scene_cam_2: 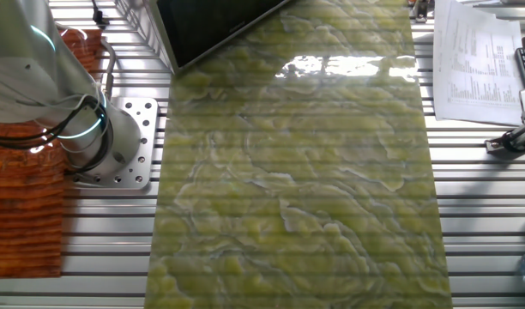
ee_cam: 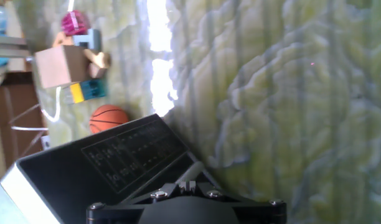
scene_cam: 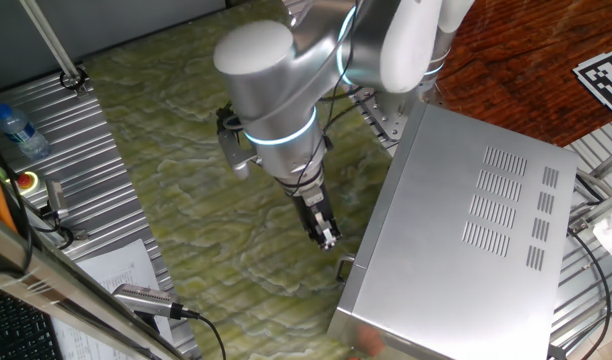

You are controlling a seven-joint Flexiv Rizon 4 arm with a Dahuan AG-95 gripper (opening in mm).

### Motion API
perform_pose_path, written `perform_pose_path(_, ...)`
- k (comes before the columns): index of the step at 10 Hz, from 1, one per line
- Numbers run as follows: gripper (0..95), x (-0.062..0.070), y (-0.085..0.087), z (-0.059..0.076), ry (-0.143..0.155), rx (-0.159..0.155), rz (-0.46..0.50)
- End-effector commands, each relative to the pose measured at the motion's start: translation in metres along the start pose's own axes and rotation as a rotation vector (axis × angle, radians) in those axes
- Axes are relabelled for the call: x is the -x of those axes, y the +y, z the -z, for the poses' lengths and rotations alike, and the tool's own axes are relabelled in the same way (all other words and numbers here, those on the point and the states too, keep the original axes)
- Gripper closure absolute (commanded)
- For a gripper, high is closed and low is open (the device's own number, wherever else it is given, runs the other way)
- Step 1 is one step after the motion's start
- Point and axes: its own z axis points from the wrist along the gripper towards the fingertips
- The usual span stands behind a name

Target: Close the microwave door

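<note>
Gripper (scene_cam: 327, 236) well above green mat, beside microwave front.
Finger state: closed. Microwave (scene_cam: 466, 230) sits right of the mat (scene_cam: 206, 180); dark-glass microwave door (ee_cam: 109, 171) shows in hand view; beyond it, orange ball (ee_cam: 108, 117), toy blocks (ee_cam: 72, 62).

The large silver-grey sheet-metal microwave (scene_cam: 466, 230) blocks the mat's right side in one fixed view. Left of the microwave, the green marbled mat (scene_cam: 216, 210) lies bare and open for passage. Beyond it, further left, stand a clear plastic water bottle (scene_cam: 16, 130) and a red round button (scene_cam: 27, 182) on ribbed aluminium plates (scene_cam: 81, 190).
</note>
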Motion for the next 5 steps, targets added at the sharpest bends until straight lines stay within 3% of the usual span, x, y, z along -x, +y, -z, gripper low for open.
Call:
perform_pose_path(1, 95.0, 0.001, -0.034, 0.024, -0.019, -0.218, 0.034)
perform_pose_path(2, 95.0, 0.005, -0.049, 0.034, -0.031, -0.261, 0.029)
perform_pose_path(3, 95.0, 0.01, -0.068, 0.044, -0.038, -0.282, 0.029)
perform_pose_path(5, 95.0, 0.023, -0.109, 0.057, -0.035, -0.292, 0.035)
